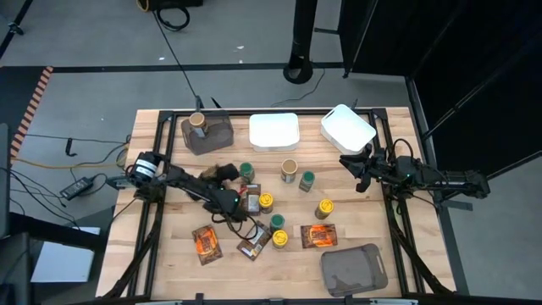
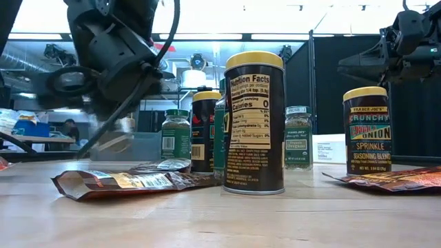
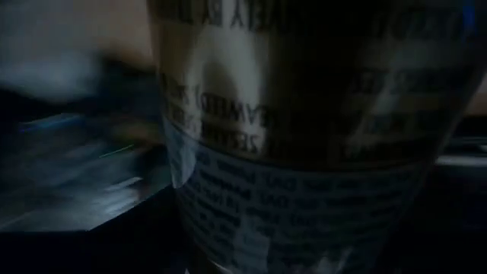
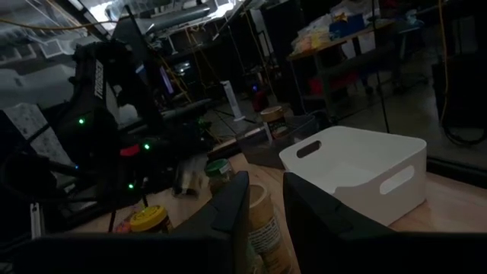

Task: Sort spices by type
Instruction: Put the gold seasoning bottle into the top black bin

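Grey bin point(image 1: 207, 135) well beyond the left gripper point(image 1: 240, 200), holding one tan-lidded jar point(image 1: 198, 121). White tray point(image 1: 273, 131) and white bin point(image 1: 346, 128) showing nothing inside; second grey bin point(image 1: 354, 269) likewise. Left fingers spread wide around an upright jar point(image 3: 304, 137), label filling the wrist view, long axis vertical. Remaining jars and packets clustered just beside. Right gripper point(image 1: 361, 175) raised, fingers narrowly parted, gripping nothing.

Blurred jar label point(image 3: 304, 183), edges cropped

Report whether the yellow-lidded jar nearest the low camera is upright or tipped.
Upright. The jar stands on its base on the table, yellow lid on top, and its label text reads level.
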{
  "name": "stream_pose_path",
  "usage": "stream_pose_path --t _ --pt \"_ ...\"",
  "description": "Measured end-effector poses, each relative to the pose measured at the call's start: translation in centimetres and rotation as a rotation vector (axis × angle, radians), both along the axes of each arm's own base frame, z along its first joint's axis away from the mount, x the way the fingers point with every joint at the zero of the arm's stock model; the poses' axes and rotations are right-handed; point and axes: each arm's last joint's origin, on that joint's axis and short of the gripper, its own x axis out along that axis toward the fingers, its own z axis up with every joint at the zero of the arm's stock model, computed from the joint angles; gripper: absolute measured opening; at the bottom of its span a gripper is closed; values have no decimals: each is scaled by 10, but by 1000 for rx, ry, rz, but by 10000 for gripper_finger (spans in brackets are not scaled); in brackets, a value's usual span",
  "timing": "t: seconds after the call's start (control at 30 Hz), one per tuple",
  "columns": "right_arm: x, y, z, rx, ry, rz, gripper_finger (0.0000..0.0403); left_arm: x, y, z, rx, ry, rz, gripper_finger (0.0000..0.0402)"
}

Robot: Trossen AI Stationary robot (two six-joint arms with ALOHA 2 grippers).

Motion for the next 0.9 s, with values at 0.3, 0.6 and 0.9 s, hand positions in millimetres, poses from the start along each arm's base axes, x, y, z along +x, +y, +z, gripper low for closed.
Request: stream_pose_path --t 0.3,0.6,0.9 --pt "0 0 0 0 0 0 92 7 3 11 173 -64 -174 267" --pt "0 0 0 0 0 0 92 -15 9 3 140 56 -156 268" --pt "0 0 0 0 1 1 92 -53 25 -24 193 299 -193 268"
